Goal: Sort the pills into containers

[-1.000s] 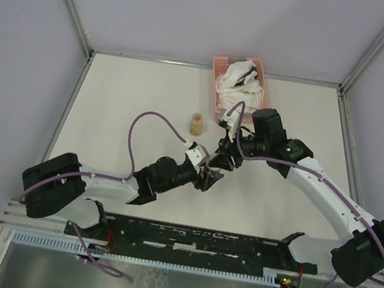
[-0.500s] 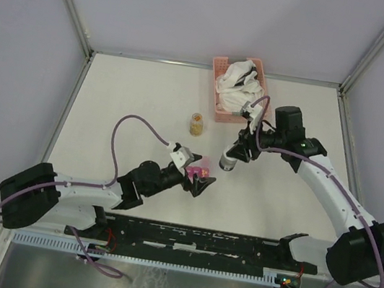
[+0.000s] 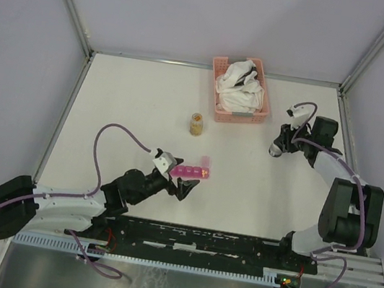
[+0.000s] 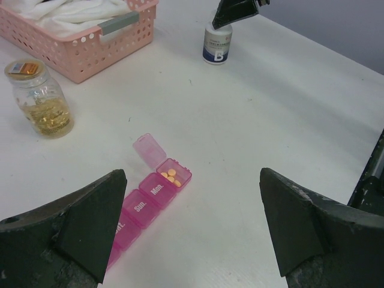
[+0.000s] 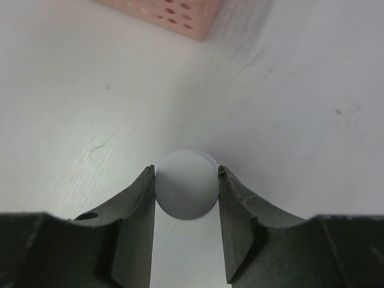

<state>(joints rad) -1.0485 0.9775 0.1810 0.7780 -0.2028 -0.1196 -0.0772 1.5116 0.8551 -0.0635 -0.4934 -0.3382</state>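
Observation:
The magenta pill box (image 3: pixel 190 171) lies on the table near the middle. In the left wrist view the pill box (image 4: pixel 144 201) has its end compartment open, lid (image 4: pixel 149 148) up, with four orange pills (image 4: pixel 171 176) inside. My left gripper (image 3: pixel 184 181) is open and empty at the left end of the box, which runs under its left finger (image 4: pixel 90 222). My right gripper (image 3: pixel 280 145) at the right is shut on a white pill bottle (image 3: pixel 275 150) marked B (image 4: pixel 216 43). Its fingers (image 5: pixel 135 210) press both sides of the bottle's round cap (image 5: pixel 186 183).
A glass jar (image 3: pixel 197 123) with yellow contents and a gold lid stands left of the pink lattice basket (image 3: pixel 255 114) of white cloths at the back. The jar (image 4: pixel 41 105) and basket (image 4: pixel 78 57) also show in the left wrist view.
My right gripper has carried the white bottle from the middle to the right side. My left arm has drawn back toward the near left, uncovering the pill box.

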